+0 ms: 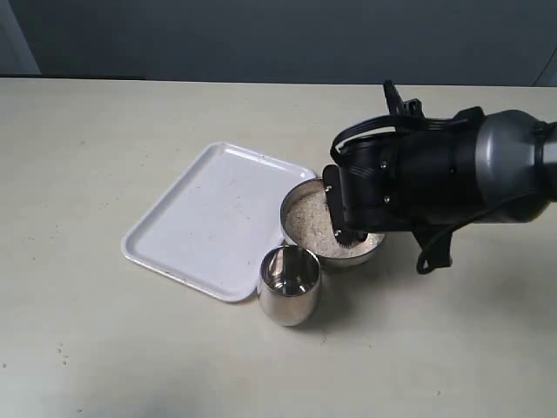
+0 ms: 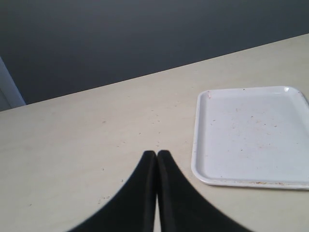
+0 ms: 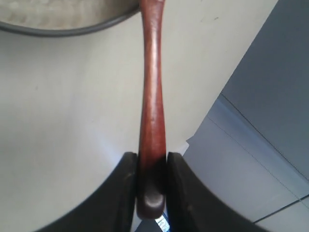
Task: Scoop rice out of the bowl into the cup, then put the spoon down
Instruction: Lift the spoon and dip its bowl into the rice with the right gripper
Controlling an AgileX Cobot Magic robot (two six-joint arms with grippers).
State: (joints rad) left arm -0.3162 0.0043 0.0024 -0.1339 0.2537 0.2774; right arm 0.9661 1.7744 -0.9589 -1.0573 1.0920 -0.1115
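The steel bowl (image 1: 285, 212) holds a pale heap of rice (image 1: 309, 223) beside the tray. Just in front of it stands the small steel cup (image 1: 289, 280), upright; I cannot make out any rice inside. My right gripper (image 1: 347, 230) hangs over the bowl's right side, and the arm hides the spoon in the exterior view. In the right wrist view the right gripper (image 3: 151, 157) is shut on the reddish-brown spoon handle (image 3: 151, 92), which runs toward the bowl rim (image 3: 58, 32) and the rice (image 3: 48, 12); the spoon's bowl is out of frame. My left gripper (image 2: 157, 153) is shut on nothing, high over the bare table.
A white tray (image 1: 209, 218) lies left of the bowl and cup, with a few specks on it; the left wrist view shows the tray (image 2: 251, 135) a short way from the left gripper. The beige table (image 1: 104, 348) extends on all sides.
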